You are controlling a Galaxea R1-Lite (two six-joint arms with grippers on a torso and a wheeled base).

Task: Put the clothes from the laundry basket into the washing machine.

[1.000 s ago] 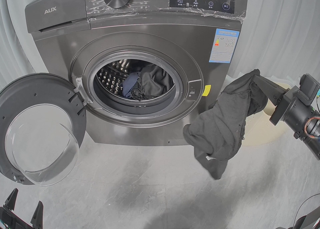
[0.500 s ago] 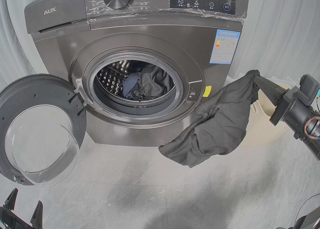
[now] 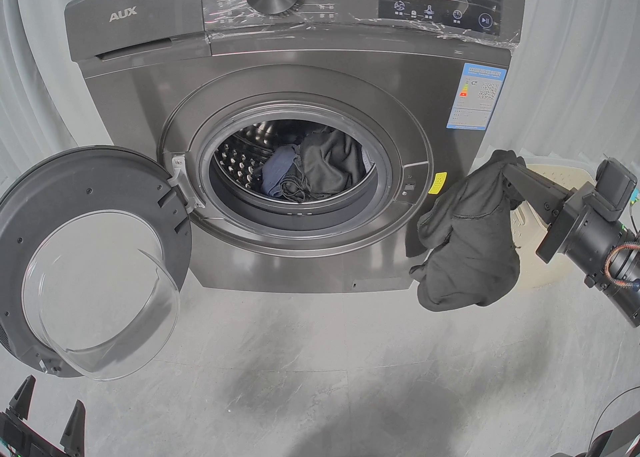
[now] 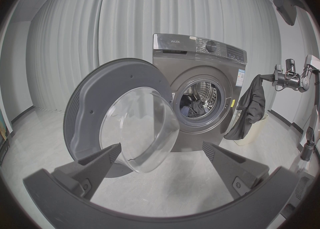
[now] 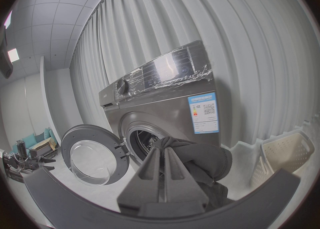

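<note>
The grey washing machine (image 3: 287,45) stands with its round door (image 3: 87,258) swung wide to the left. Dark and blue clothes (image 3: 313,168) lie in the drum. My right gripper (image 3: 510,168) is to the right of the machine's front, level with the drum, shut on a dark grey garment (image 3: 470,245) that hangs bunched below it. The right wrist view has the same garment (image 5: 196,159) draped over the shut gripper (image 5: 160,149). The cream laundry basket (image 3: 533,265) sits on the floor behind the garment. On my left, well above the floor, my left gripper (image 3: 52,395) is open and holds nothing.
The open door (image 4: 126,112) juts out between my left gripper (image 4: 160,145) and the drum opening. Pale curtains hang behind and beside the machine. Bare grey floor (image 3: 320,372) spreads in front of it. The basket (image 5: 283,153) stands close to the machine's right side.
The head camera has shifted, so the machine sits further right in the picture. The hanging garment swung left toward the machine, then back, and now hangs bunched under the right gripper.
</note>
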